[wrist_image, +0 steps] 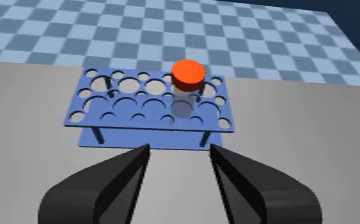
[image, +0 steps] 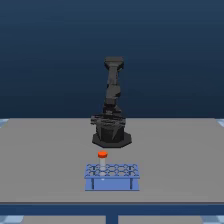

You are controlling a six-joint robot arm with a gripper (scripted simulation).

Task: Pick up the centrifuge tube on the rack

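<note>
"Where's the tube [wrist_image: 184, 95]?"

"Standing upright in a hole of the blue rack [wrist_image: 114, 122], orange cap [wrist_image: 188, 71] on top. It is in the row along the rack's edge nearest the gripper [wrist_image: 178, 152]."

"And the gripper?"

"Its fingers are spread apart and empty, short of the rack on the grey table [wrist_image: 25, 150]. The tube lies straight ahead, its long axis vertical."

A computer-rendered lab bench, not a real room: flat, evenly shaded surfaces. A plain grey table [image: 45, 150] carries the blue rack [wrist_image: 150, 107]; beyond the rack lies a blue checkered floor [wrist_image: 159, 30], and behind the rack a dark blue backdrop [image: 50, 50].
</note>
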